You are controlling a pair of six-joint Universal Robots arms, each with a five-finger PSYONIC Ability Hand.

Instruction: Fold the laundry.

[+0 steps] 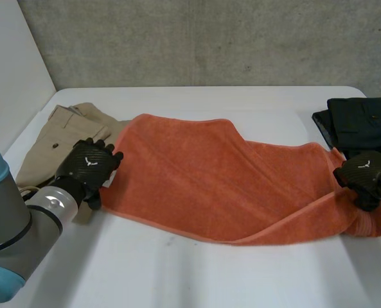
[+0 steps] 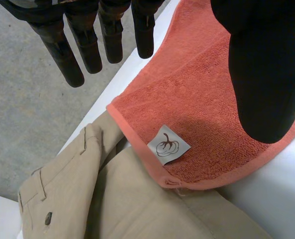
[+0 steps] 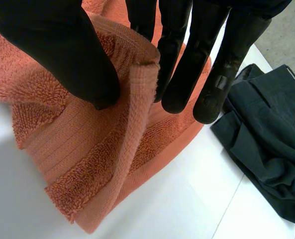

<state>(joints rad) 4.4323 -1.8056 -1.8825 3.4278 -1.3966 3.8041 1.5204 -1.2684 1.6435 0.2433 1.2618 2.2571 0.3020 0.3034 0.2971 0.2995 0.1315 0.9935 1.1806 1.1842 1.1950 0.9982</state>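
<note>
Orange towel (image 1: 209, 173) lies across the white table (image 1: 177, 276), a hand at each end.
Head view: the left hand (image 1: 87, 163) is at one corner, over half-covered khaki trousers (image 1: 55, 138). The right hand (image 1: 363, 173) hides the other end, with dark trousers (image 1: 363, 119) cut off beyond it. Left wrist view: fingers (image 2: 87, 45) straight and spread above the corner's label (image 2: 168, 145); contact unclear. Right wrist view: thumb (image 3: 62, 45) and fingers pinch a raised fold of towel edge.
</note>
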